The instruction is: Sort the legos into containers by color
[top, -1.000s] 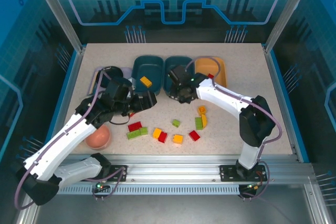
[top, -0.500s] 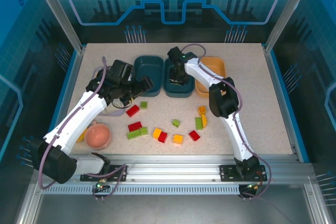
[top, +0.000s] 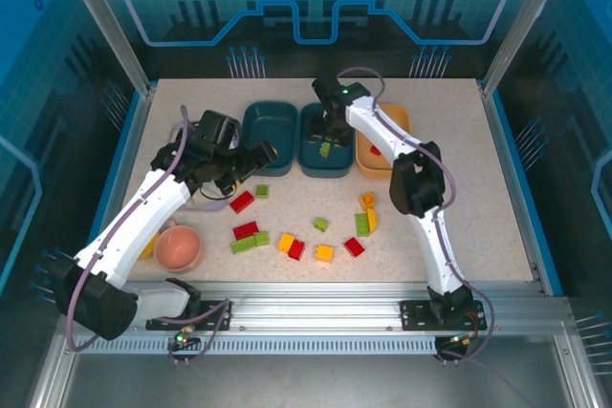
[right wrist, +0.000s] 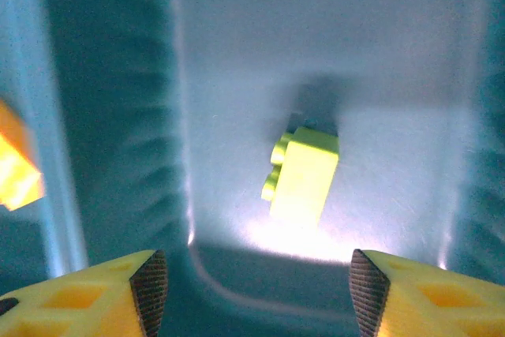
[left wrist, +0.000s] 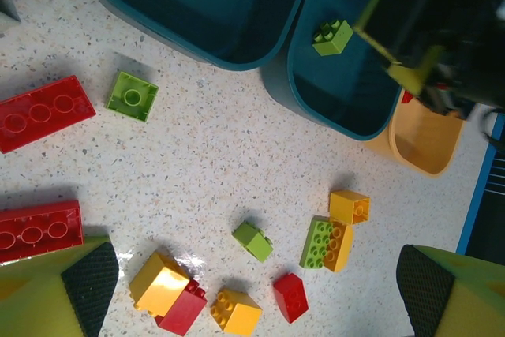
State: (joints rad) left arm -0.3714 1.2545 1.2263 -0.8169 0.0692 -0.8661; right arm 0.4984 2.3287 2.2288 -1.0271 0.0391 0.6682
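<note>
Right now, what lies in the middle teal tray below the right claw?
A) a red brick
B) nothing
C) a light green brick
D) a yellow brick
C: a light green brick lies on the floor of the middle teal tray, below the open right claw.

table (left wrist: pixel 221 147): speckled, matt, stone-like | teal tray (right wrist: pixel 237 21): smooth glossy plastic | legos (left wrist: pixel 39 112): shiny hard plastic

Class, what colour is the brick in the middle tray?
Light green; the brick shows best from the right wrist.
</note>
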